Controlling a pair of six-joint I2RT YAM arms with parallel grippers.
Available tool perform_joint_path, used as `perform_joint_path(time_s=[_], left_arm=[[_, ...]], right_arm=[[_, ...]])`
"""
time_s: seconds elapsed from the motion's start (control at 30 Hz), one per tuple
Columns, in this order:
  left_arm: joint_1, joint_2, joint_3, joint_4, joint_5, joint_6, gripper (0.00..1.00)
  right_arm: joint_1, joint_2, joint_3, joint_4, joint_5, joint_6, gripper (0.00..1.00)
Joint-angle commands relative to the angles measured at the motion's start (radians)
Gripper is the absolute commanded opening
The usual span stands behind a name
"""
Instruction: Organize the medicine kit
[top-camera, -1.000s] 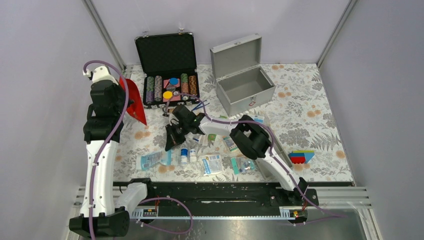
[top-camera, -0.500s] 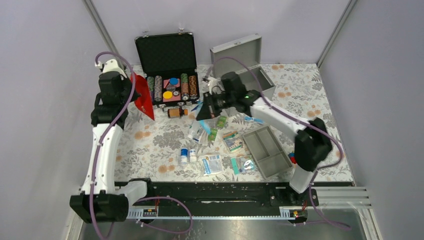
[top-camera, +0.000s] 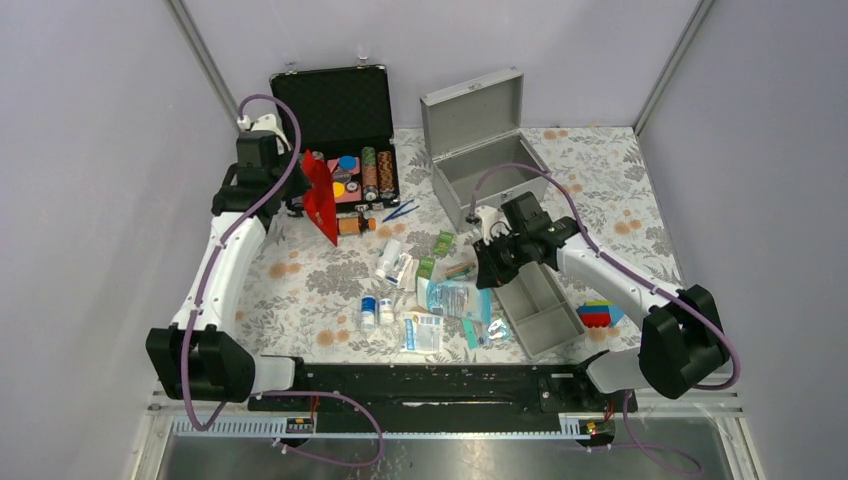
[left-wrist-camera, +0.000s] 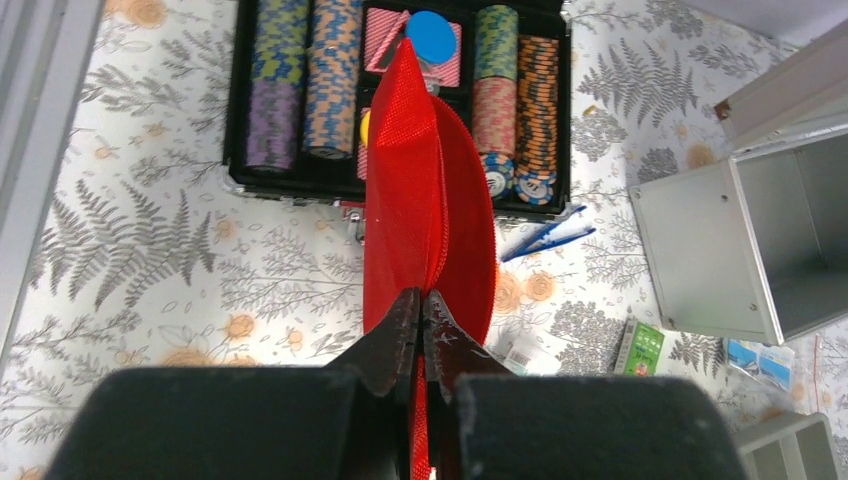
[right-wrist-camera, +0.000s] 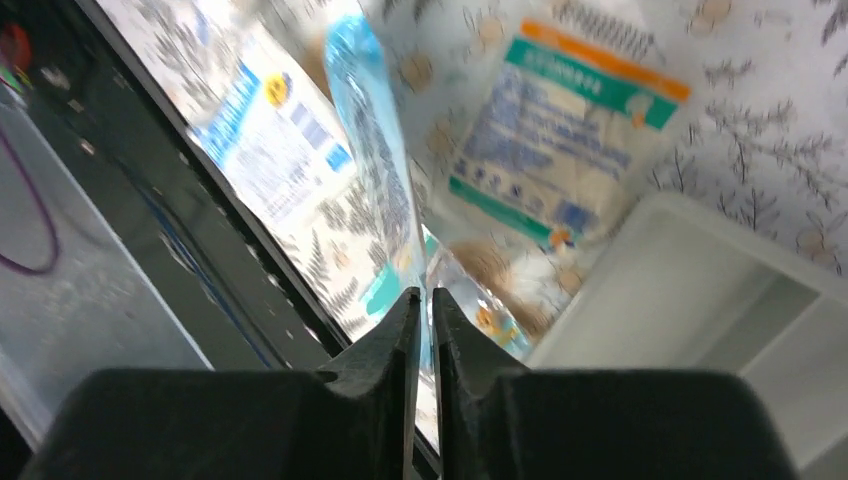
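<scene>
Medicine kit (top-camera: 487, 172) open, tray (top-camera: 545, 315) beside packets (top-camera: 425, 330), left hand (left-wrist-camera: 422, 300) pinching red pouch (left-wrist-camera: 420, 200)

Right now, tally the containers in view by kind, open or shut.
Metal box: 1
Grey divided tray: 1
Black chip case: 1
Red pouch: 1
Total: 4

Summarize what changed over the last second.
Left gripper, jaws shut on the red pouch, carried it right, to the poker chip case. Right gripper swung from table centre over to the grey tray's far end. A clear packet now hangs from the right gripper beside the tray; the near-left one is gone. Metal box unmoved, lid open.
</scene>
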Motion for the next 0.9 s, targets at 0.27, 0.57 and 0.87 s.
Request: perform_joint_path(time_s=[0.27,0.57,0.87], left_arm=[[-0.044,0.034,0.076,0.055,0.089,0.073,0.0],[-0.046,-0.049,0.005,-0.012,0.067,0.101,0.0],[-0.043,-0.098,-0.055,-0.051,0.023,0.025,0.0]], right_arm=[[-0.01,0.063,0.14,-0.377,0.041,-0.571,0.62],[0.033,0.402,0.435,-0.354,-0.12,-0.569,0.66],[0.151,0.561,0.499,-0.372,-0.117,-0.666,0.8]])
